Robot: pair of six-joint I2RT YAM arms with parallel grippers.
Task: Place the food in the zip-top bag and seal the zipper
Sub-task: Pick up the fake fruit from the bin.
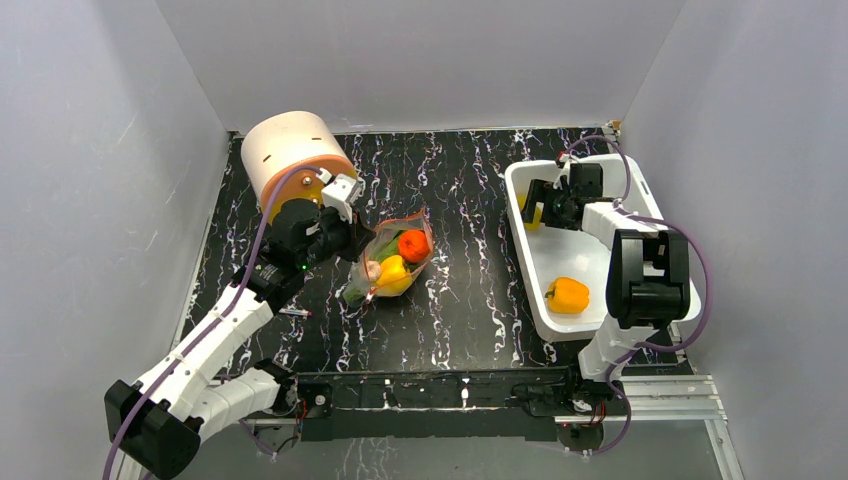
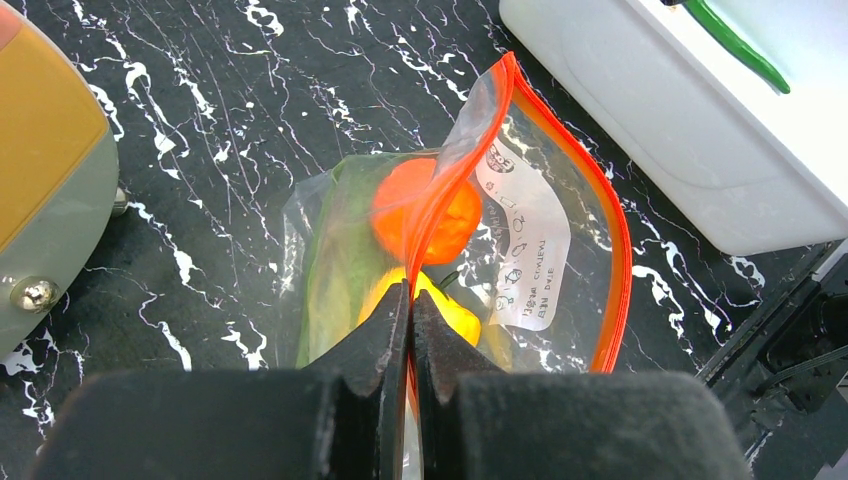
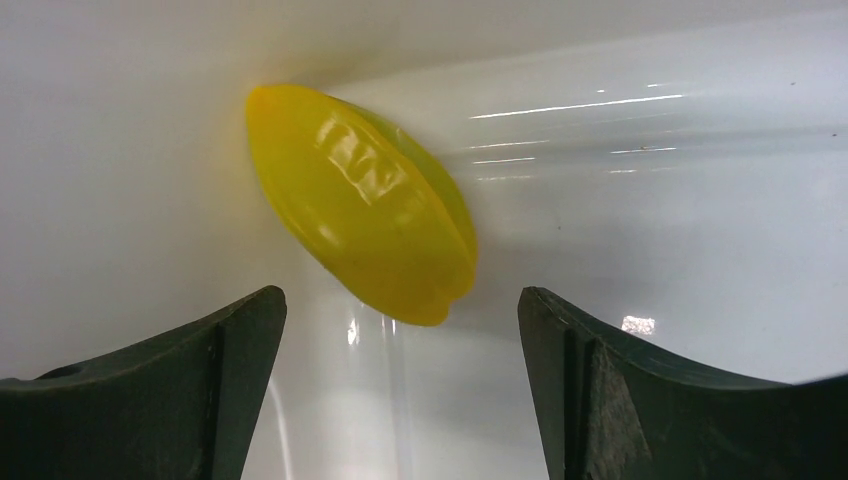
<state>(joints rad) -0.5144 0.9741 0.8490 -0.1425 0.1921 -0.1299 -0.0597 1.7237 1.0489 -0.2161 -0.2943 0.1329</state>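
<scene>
Showing at left wrist only: label (image 2: 522, 250) on zip-top bag (image 2: 587, 240)

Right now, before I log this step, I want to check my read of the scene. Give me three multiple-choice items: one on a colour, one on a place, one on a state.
1. What colour is the zipper of the zip-top bag?
A blue; B red-orange; C green.
2. Where does the yellow lemon-like piece lie?
A in the white tub; B in the zip-top bag; C in neither.
3. How does the right gripper stand?
A shut on the piece; B shut and empty; C open, facing the piece without touching it.

Answers:
1 B: the left wrist view shows a red-orange strip along the bag's mouth.
2 A: the right wrist view shows it against the tub's white wall.
3 C: its fingers stand wide apart, clear of the piece.
</scene>
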